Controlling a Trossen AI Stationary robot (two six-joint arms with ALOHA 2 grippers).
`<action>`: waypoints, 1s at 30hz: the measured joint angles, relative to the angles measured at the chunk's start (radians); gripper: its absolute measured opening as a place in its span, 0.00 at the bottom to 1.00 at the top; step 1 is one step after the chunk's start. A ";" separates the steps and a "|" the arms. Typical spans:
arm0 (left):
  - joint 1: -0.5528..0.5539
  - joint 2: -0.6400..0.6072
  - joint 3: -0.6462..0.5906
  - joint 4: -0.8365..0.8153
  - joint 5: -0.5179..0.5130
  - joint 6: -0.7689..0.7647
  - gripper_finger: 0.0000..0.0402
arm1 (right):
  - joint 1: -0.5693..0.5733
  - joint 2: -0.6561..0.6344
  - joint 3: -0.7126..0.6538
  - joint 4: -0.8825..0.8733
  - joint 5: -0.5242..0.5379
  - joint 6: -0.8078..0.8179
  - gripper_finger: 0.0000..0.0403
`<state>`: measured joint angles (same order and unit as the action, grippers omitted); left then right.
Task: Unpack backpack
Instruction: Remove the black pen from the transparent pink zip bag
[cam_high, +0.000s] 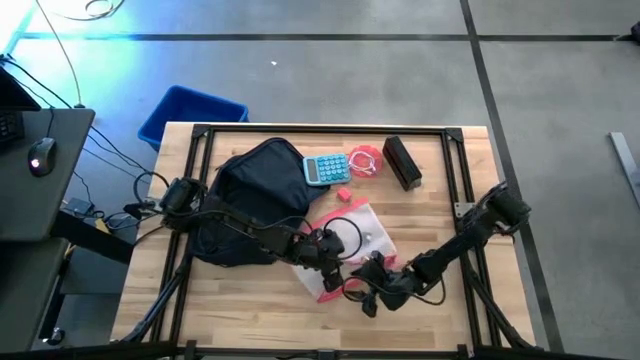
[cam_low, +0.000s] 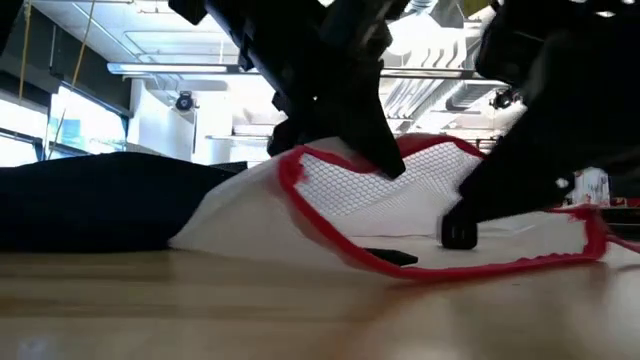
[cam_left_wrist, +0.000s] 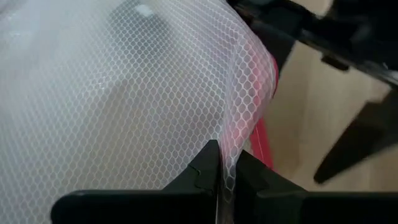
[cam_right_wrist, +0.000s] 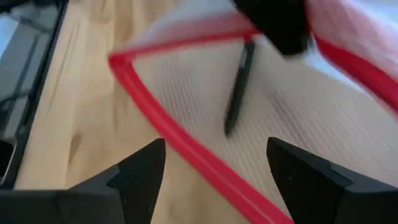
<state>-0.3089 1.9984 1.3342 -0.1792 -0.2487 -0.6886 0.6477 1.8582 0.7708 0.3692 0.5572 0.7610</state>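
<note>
Backpack (cam_high: 250, 195) — large, dark navy, soft and slumped with a rounded top — lies on the wooden table (cam_high: 450, 320) toward nine o'clock from its centre, with its mouth turned toward three o'clock. A white mesh pouch (cam_high: 345, 245) with red edging lies just beside it, near the table's middle. The left gripper (cam_high: 328, 252) is clenched on the pouch's mesh, lifting one edge so the pouch tents up. The right gripper (cam_high: 375, 295) hovers at about five o'clock from the pouch with its fingers spread wide, holding nothing; a dark pen-like item (cam_right_wrist: 239, 87) lies inside the pouch ahead of it. To do this step well, the left arm should probably keep the mouth raised and taut while the right reaches in low and straight — snagging the mesh seems the main risk. A blue calculator (cam_high: 326, 168), pink items (cam_high: 365, 162) and a black box (cam_high: 402, 162) sit toward twelve o'clock.
</note>
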 joint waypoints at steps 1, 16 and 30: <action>0.005 0.000 0.000 -0.002 0.000 -0.005 0.00 | -0.007 0.012 0.000 0.026 0.008 -0.017 0.65; 0.034 0.000 0.000 -0.020 0.005 -0.008 0.00 | -0.129 0.180 0.077 0.100 -0.024 -0.067 0.46; 0.025 0.000 0.000 -0.118 0.001 -0.007 0.00 | -0.085 0.177 0.084 0.018 -0.066 0.064 0.04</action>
<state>-0.2836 1.9984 1.3342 -0.2968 -0.2478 -0.6952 0.5624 2.0355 0.8546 0.3872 0.4911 0.8248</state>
